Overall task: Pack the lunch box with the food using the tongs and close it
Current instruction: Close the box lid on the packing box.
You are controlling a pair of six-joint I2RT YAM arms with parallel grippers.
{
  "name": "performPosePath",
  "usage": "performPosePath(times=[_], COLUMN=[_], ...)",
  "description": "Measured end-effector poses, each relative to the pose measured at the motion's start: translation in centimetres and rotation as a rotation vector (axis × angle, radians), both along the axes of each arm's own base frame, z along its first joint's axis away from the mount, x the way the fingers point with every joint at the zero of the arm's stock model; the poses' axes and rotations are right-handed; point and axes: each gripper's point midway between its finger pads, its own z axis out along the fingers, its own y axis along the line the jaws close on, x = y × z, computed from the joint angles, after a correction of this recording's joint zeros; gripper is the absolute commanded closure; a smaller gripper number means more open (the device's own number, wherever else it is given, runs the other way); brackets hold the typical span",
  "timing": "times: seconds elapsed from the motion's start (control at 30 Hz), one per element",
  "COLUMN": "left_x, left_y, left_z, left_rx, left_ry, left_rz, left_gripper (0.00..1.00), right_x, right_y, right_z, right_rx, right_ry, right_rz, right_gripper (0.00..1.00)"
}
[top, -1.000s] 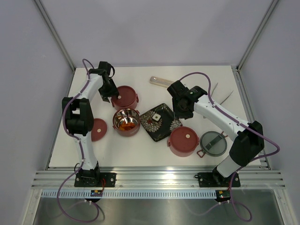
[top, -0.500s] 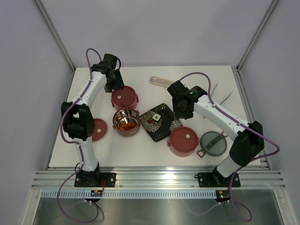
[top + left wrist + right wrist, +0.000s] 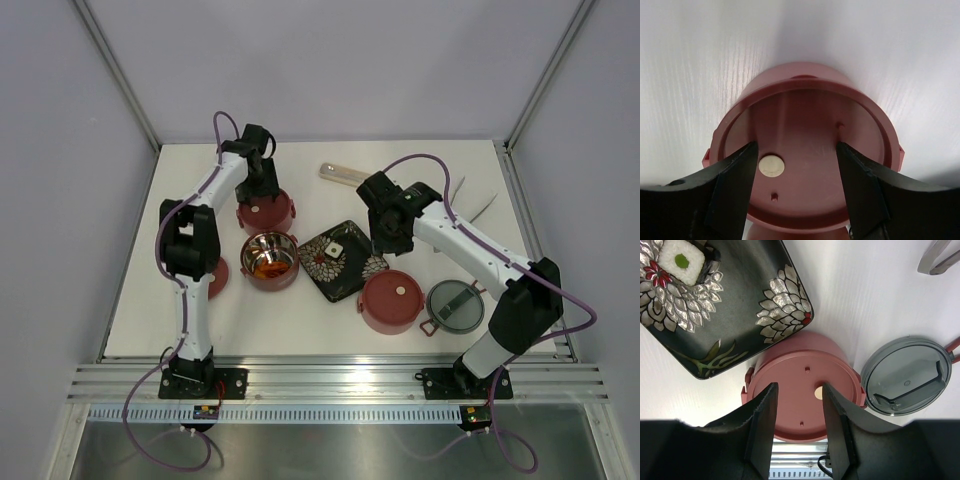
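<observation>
Hovering: my left gripper [image 3: 796, 150], jaws widened and empty, newly swung over the lidded far bowl [image 3: 807, 112]; right gripper [image 3: 800, 387] parted, empty. Stacking seems next.

Bright even light, soft shadows, steel bowl [image 3: 262, 244] glinting, sharp focus

Twin arms in white and black
The left arm [image 3: 186, 245] and right arm [image 3: 462, 242] share white links, black joints, black base plates [image 3: 228, 382], looping purple cables [image 3: 415, 157] and broad matte-black fingers [image 3: 730, 185].
</observation>
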Motion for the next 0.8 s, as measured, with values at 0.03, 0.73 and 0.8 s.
performPosePath(times=[0.03,0.73,0.8], left_x=[0.0,-0.3,-0.8], left_y=[0.0,-0.2,-0.2], left_z=[-0.1,2.2,1.0], left_rx=[0.002,-0.013,-0.003], left_ry=[0.003,-0.038,-0.004], left_rz=[-0.002,-0.027,-0.035], left_gripper=[0.34,0.3,0.32], right_x=[0.1,0.6,0.6], right_y=[0.0,0.3,0.3], right_z=[0.0,0.5,0.5], right_rx=[0.0,-0.025,-0.026], right_ry=[-0.001,0.017,0.018], right_rz=[0.0,0.025,0.026], right_gripper=[0.52,0.52,0.52])
